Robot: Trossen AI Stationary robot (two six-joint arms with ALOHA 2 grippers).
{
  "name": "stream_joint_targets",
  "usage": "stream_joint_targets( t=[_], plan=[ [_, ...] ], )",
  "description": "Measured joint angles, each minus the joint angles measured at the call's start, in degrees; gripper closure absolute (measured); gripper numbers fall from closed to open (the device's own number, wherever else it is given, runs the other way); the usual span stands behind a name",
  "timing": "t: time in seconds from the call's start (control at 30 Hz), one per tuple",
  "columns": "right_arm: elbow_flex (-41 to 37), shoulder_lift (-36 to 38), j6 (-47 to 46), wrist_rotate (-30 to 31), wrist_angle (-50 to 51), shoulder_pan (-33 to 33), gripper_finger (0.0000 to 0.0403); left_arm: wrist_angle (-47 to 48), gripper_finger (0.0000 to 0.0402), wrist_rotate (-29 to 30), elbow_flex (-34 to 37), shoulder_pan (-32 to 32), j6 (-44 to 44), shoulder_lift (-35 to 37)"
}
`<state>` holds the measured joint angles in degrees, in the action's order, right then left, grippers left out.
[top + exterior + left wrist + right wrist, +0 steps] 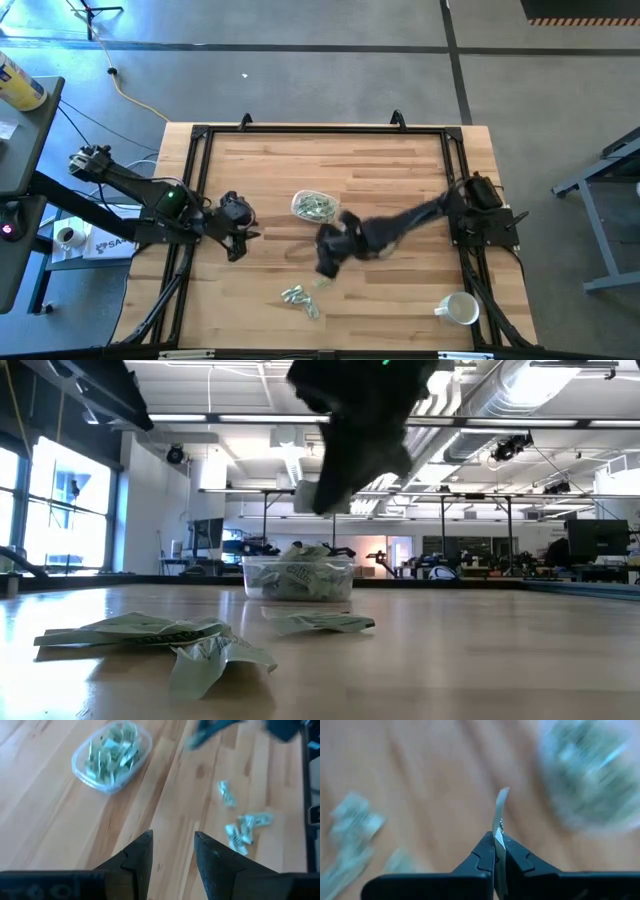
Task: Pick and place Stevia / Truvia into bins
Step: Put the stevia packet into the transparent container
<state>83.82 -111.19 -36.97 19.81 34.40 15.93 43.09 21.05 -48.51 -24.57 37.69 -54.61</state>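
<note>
The clear oblong tub [314, 206] stands mid-table, with several pale green sachets in it; it also shows in the low view [297, 578] and the left wrist view [111, 755]. Loose sachets [300, 297] lie on the wood nearer the front edge, and they also show in the low view [150, 632]. My right gripper [328, 262] hangs above the table between the tub and the loose sachets, shut on one sachet [499, 815]. My left gripper [172, 845] is open and empty, left of the tub [240, 245]. My right gripper pinches one sachet between its two fingers [482, 855]. The sachet shows edge-on, and its free end [502, 800] sticks out past the fingertips. It is lifted clear of the table, and the fingers point down toward the wood.
A white mug [460, 308] stands at the table's front right corner. Several sachets lie in front of the tub. A black frame [300, 130] runs round the table's edges. Bare wood shows at the far side of the table.
</note>
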Motion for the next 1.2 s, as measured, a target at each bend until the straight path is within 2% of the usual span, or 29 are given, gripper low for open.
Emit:
stream_joint_targets(
  t=[0.07,0.27,0.57,0.67,0.83,0.97,1.07,1.2],
  plan=[
    [0.58,0.06,4.22,0.19,-0.23,-3.39,0.0398,-1.09,0.0225,-0.34,0.0,0.92,-0.31,0.24],
    [0.67,0.06,13.08,-4.3,-1.39,-11.87,0.0395,-4.42,0.0225,-4.53,-0.04,3.61,-0.37,0.45],
    [0.73,-1.61,28.86,-12.81,-5.55,-19.78,0.039,-10.14,0.0225,-7.25,-0.02,5.21,-2.65,0.46],
    [0.76,-2.21,31.03,-13.05,-5.95,-20.94,0.0358,-10.12,0.0225,-7.27,-0.02,5.19,-2.95,0.35],
    [0.73,-2.93,30.83,-17.01,-5.77,-21.45,0.0278,-10.17,0.0225,-7.27,-0.02,5.19,-2.53,0.39],
    [0.87,-1.87,26.06,-14.9,-1.17,-19.58,0.0222,-10.26,0.0225,-7.2,-0.03,5.22,-2.52,-0.45],
    [0.95,-0.34,29.28,-12.37,0.76,-16.77,0.0197,-10.64,0.0225,-8.34,-0.04,6.82,-2.39,-2.97],
    [0.4,0.44,35.48,-12.68,7.23,-12.76,0.0179,-15.51,0.0225,-13.68,-0.11,10.77,-1.56,-10.31]
  ],
)
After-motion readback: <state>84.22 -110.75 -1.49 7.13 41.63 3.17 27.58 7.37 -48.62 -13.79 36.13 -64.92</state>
